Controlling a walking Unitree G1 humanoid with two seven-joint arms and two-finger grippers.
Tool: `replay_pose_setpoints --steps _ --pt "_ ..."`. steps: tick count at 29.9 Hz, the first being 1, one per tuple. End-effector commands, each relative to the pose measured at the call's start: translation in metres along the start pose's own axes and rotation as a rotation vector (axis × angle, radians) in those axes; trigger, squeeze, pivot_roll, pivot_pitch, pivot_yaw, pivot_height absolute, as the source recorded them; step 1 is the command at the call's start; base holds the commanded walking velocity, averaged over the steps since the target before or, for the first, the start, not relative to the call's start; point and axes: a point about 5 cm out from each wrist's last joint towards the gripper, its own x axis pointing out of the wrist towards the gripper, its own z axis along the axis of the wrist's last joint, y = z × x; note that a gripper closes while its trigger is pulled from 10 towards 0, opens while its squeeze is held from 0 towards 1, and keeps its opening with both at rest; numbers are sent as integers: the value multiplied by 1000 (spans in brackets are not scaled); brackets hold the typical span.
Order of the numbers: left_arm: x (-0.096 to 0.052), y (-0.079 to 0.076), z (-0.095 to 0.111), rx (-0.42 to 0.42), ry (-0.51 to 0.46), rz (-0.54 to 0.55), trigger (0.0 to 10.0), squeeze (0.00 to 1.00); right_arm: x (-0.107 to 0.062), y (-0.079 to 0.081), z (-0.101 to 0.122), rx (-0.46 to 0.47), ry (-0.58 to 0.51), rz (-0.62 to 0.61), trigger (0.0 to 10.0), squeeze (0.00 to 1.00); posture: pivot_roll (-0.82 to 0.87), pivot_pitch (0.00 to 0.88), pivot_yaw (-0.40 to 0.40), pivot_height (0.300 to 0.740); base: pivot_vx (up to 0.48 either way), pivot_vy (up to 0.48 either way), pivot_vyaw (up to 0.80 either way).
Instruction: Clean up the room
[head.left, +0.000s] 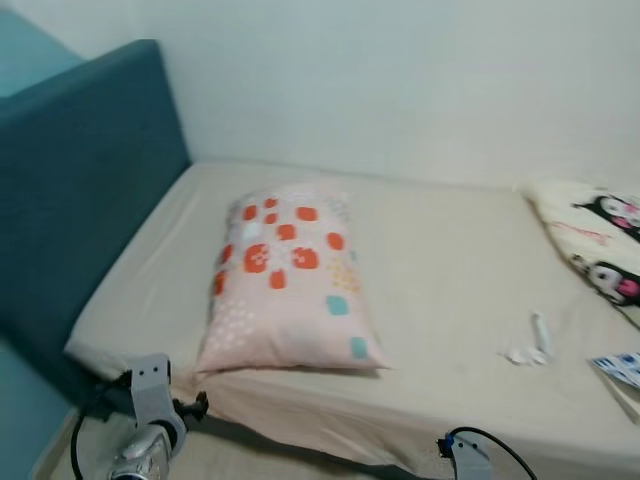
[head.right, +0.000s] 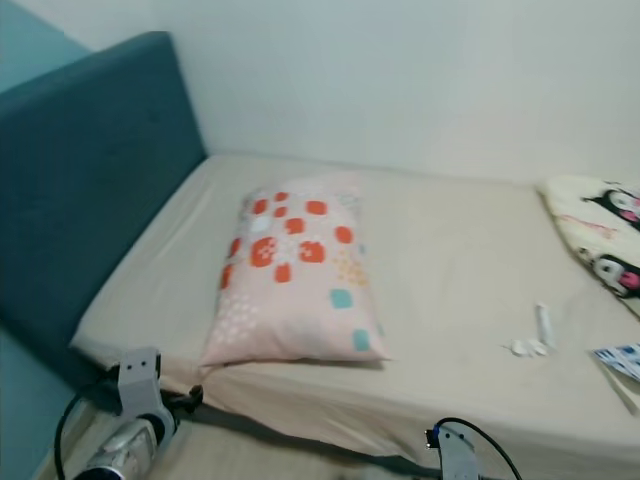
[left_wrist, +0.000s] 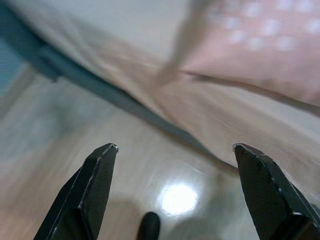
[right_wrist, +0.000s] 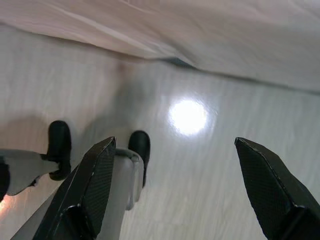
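Note:
A pink pillow (head.left: 287, 278) with red and teal patches lies on the beige bed (head.left: 450, 260), near its front edge. To the right on the sheet lie a small white tube (head.left: 540, 328) and a crumpled white scrap (head.left: 520, 354). My left arm (head.left: 150, 415) hangs low in front of the bed's left corner. In its wrist view my left gripper (left_wrist: 175, 147) is open over the floor beside the hanging sheet, holding nothing. My right arm (head.left: 465, 458) hangs low at the bed's front. My right gripper (right_wrist: 175, 141) is open above the glossy floor, also holding nothing.
A teal headboard (head.left: 80, 190) rises on the left and a white wall (head.left: 400, 80) runs behind the bed. A cream cushion with cartoon faces (head.left: 600, 245) lies at the far right, with a blue-and-white packet (head.left: 620, 368) in front of it. My feet (right_wrist: 60, 145) stand on the floor.

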Motion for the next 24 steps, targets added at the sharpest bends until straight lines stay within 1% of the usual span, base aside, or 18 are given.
replay_pose_setpoints --steps 1,2,4,6,7,9,11,12,14,16,19,21,24 --pt "0 4 1 -13 -6 3 10000 0 0 -2 1 9 -7 -7 10000 0 -4 39 -16 740 0 0 0" --pt "1 1 4 -31 -19 -17 10000 0 0 -3 4 13 -17 -14 10000 0 -7 36 -15 740 0 0 0" --pt "2 -8 9 -78 -47 -95 10000 0 0 -7 13 21 -54 -35 10000 0 -6 32 -16 740 0 0 0" --pt "2 -13 10 -95 -59 -146 10000 0 0 -11 19 38 -82 -54 10000 0 -7 31 -16 740 0 0 0" --pt "2 -13 10 -95 -59 -146 10000 0 0 -11 19 38 -82 -54 10000 0 -7 31 -16 740 0 0 0" --pt "2 -16 10 -108 -64 -171 10000 0 0 -12 28 73 -119 -47 10000 0 -7 28 -15 740 281 0 0" --pt "2 -16 10 -108 -64 -171 10000 0 0 -12 28 73 -119 -47 10000 0 -7 28 -15 740 296 0 0" --pt "2 -19 8 -115 -61 -192 10000 0 1 -8 46 127 -179 -1 10000 0 -7 24 -14 740 360 0 0" --pt "1 -20 7 -115 -56 -196 10000 0 2 0 60 150 -224 61 10000 0 -8 22 -13 740 366 0 0" --pt "1 -21 6 -118 -56 -192 10000 0 2 6 69 146 -251 108 10000 0 -8 22 -13 740 371 0 0" --pt "2 -23 6 -123 -55 -201 10000 0 2 12 79 118 -270 142 10000 0 -6 21 -13 740 370 0 0" --pt "2 -25 6 -124 -55 -208 10000 0 2 13 83 91 -276 143 10000 0 -6 24 -12 740 368 0 0" --pt "2 -29 8 -126 -63 -228 10000 0 2 14 85 80 -275 137 10000 0 -6 30 -11 740 370 0 0"
